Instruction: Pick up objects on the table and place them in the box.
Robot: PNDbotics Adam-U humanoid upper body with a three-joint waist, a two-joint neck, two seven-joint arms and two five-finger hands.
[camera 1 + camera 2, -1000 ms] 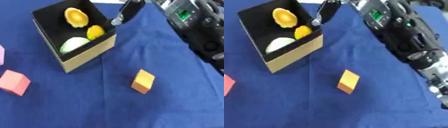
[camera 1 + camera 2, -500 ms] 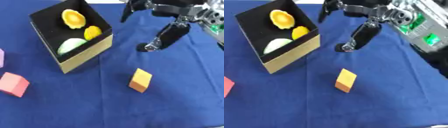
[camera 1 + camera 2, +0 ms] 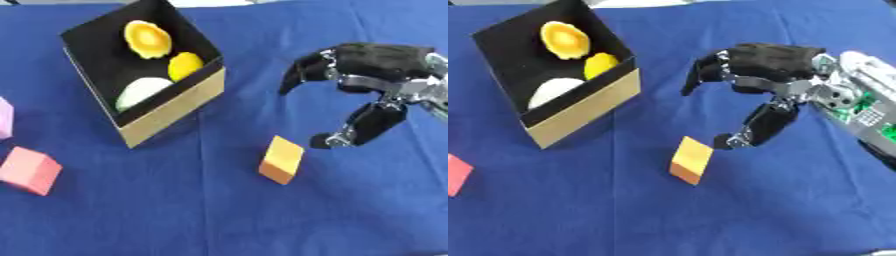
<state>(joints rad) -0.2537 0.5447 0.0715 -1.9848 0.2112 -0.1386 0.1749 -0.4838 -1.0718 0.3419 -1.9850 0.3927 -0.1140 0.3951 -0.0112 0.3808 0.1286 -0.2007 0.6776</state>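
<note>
Right hand (image 3: 776,67), black with silver joints, comes in from the right edge and hovers above the blue cloth-covered table (image 3: 219,215). Fingers (image 3: 703,75) are spread and arched downward toward the left, thumb (image 3: 761,126) angled down below them. There is a wide gap between the two, with nothing in it. The hand holds nothing.

Orange rectangular block (image 3: 282,159) lies on the cloth just below-left of the thumb tip, near but apart from it. It is tilted, its paler top face turned up and to the right.

Open square cardboard box (image 3: 175,110), black inside and tan outside, sits at upper left, rotated diagonally, well apart from the hand. Inside it:
- an orange-yellow rounded item with a hollow-looking face (image 3: 147,38) toward the far corner
- a yellow lemon-shaped item (image 3: 185,65) by the right-hand wall
- a white-green rounded item (image 3: 142,92) toward the near wall

All three sit close together; contact between them is unclear.

Pink cube (image 3: 29,170) lies on the cloth at lower left, outside the box. A pale lilac block (image 3: 4,118) is cut off by the left edge above it.

Left hand shows in neither view.
</note>
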